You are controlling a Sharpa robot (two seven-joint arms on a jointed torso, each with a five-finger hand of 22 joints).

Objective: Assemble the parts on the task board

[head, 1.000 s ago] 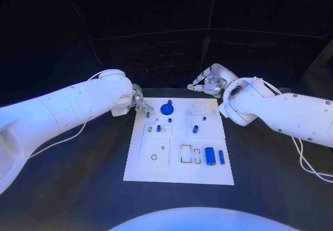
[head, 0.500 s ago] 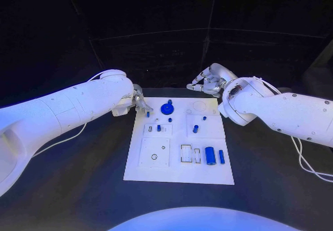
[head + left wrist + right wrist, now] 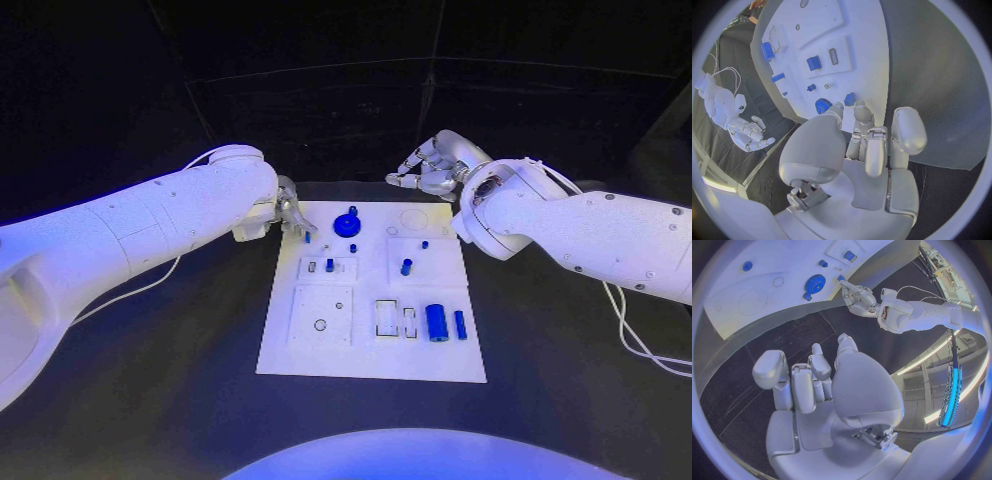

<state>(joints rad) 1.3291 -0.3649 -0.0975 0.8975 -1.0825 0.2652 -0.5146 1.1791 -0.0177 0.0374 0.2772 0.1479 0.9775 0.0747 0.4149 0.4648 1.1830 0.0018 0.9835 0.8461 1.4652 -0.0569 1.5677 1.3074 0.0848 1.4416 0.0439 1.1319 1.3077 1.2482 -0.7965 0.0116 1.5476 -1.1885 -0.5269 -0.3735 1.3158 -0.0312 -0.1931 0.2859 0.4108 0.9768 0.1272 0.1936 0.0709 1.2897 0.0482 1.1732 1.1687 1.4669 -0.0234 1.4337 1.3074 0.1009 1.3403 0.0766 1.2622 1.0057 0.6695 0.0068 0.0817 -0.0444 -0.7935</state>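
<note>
The white task board (image 3: 372, 350) lies in the middle of the table. My left hand (image 3: 289, 215) hovers at the board's far left corner. Its fingertips (image 3: 859, 106) stand apart, just short of a small blue peg (image 3: 306, 237) that shows past them (image 3: 849, 98). A blue gear (image 3: 348, 225) sits on the board just right of that peg, also seen as the gear (image 3: 822, 105) in the left wrist view. My right hand (image 3: 428, 170) hangs past the board's far edge over the black table, fingers loosely bent and holding nothing (image 3: 811, 375).
Several small blue pegs (image 3: 407, 267) stand mid-board. Two blue cylinders (image 3: 436, 322) lie beside rectangular slots near the board's right side. Black table surrounds the board on every side.
My left hand's fingertips are still just short of the small blue peg. The right hand has stayed put. The parts have not moved.
</note>
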